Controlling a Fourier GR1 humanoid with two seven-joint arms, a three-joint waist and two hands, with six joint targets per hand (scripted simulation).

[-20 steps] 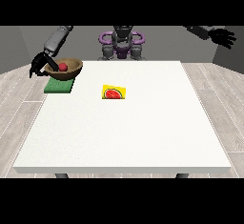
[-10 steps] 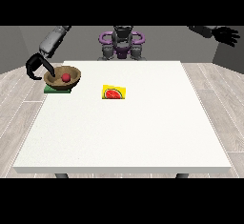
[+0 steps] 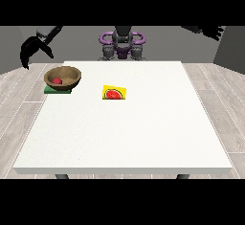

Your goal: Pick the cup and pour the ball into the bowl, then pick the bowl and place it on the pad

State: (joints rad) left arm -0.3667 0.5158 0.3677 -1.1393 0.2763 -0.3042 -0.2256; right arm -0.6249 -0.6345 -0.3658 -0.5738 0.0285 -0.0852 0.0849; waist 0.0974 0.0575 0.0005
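Table (image 3: 124, 138): white, filling most of the view.

Bowl (image 3: 63, 77): wooden, sitting upright on the green pad (image 3: 56, 90) at the table's far left corner.

Ball (image 3: 57, 81): red, lying inside the bowl.

Cup (image 3: 115, 94): yellow, lying on its side near the table's middle, red fruit picture showing, well apart from the bowl.

Hand at the view's left (image 3: 29, 50): hanging in the air beyond the table's left edge, apart from the bowl, holding nothing; whether its fingers are curled cannot be told.

Hand at the view's right (image 3: 210, 30): hovering high and far right; finger state cannot be told.
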